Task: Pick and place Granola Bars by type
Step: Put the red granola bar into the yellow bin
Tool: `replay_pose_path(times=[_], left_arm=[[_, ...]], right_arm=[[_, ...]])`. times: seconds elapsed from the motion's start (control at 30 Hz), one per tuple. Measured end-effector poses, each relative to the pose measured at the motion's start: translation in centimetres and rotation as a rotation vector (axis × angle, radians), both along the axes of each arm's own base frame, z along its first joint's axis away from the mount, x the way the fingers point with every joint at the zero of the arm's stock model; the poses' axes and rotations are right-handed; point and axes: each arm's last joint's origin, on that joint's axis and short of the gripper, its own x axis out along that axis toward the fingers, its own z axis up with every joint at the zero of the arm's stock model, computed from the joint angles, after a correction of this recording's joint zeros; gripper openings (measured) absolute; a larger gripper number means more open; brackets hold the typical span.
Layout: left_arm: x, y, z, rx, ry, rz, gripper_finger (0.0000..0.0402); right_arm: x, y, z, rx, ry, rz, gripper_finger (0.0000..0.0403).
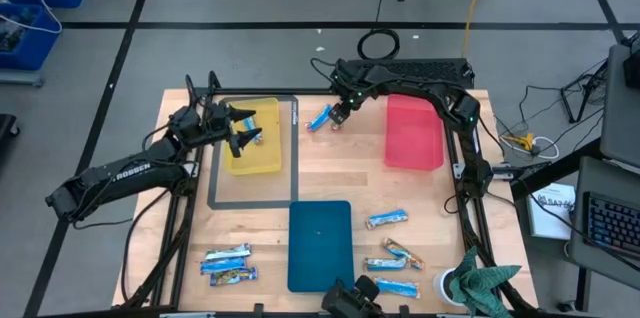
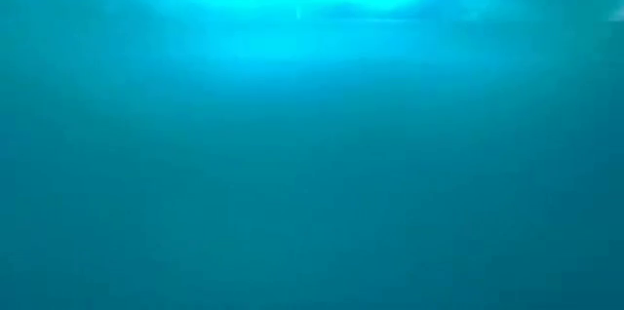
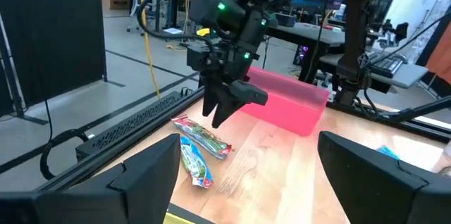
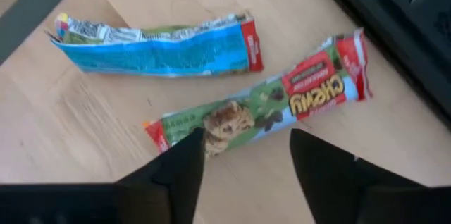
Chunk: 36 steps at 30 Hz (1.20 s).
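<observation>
Two granola bars lie flat on the wood by the table's far edge, between the yellow tray (image 1: pixel 254 136) and the red tray (image 1: pixel 413 133): a blue-and-white one (image 4: pixel 155 48) and a green-and-red one (image 4: pixel 261 111). My right gripper (image 4: pixel 243 157) is open and points down just above the green-and-red bar (image 3: pixel 204 137), one finger on each side of its middle. My left gripper (image 1: pixel 243 128) is open over the yellow tray and holds nothing. More bars lie near the front: three at the left (image 1: pixel 226 265), several at the right (image 1: pixel 395 255).
A blue tray (image 1: pixel 320 245) lies at the front centre and fills the low view (image 2: pixel 312 154). A grey rectangular frame (image 1: pixel 252 201) is marked around the yellow tray. A green cloth (image 1: pixel 487 283) sits at the near right corner beside a white cup (image 1: pixel 450 286).
</observation>
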Motion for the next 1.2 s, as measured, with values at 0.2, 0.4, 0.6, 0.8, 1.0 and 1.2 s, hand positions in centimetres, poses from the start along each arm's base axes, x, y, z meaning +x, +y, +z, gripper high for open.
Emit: replay_pose_path(times=[0.2, 0.4, 0.6, 0.8, 1.0, 1.2], left_arm=[[0.0, 0.0, 0.0, 0.001, 0.001, 0.0, 0.034], [0.0, 0.0, 0.0, 0.001, 0.002, 0.0, 0.034], [0.0, 0.0, 0.0, 0.001, 0.002, -0.001, 0.034], [0.0, 0.0, -0.1, -0.003, 0.008, -0.001, 0.034], [0.0, 0.0, -0.1, -0.002, 0.008, -0.001, 0.034], [0.0, 0.0, -0.2, -0.011, 0.017, -0.001, 0.034]], right_arm=[[0.7, 0.1, -0.7, 0.008, -0.021, -0.052, 0.0243], [0.9, -0.2, -2.1, 0.039, -0.012, -0.105, 0.0234], [0.9, -0.1, -2.7, 0.026, 0.027, -0.133, 0.0227], [0.5, 0.0, -3.1, 0.028, 0.081, -0.152, 0.0226], [0.8, 0.2, -3.1, 0.06, 0.051, -0.134, 0.0192], [1.1, 0.5, -3.1, 0.092, 0.027, -0.072, 0.0057]])
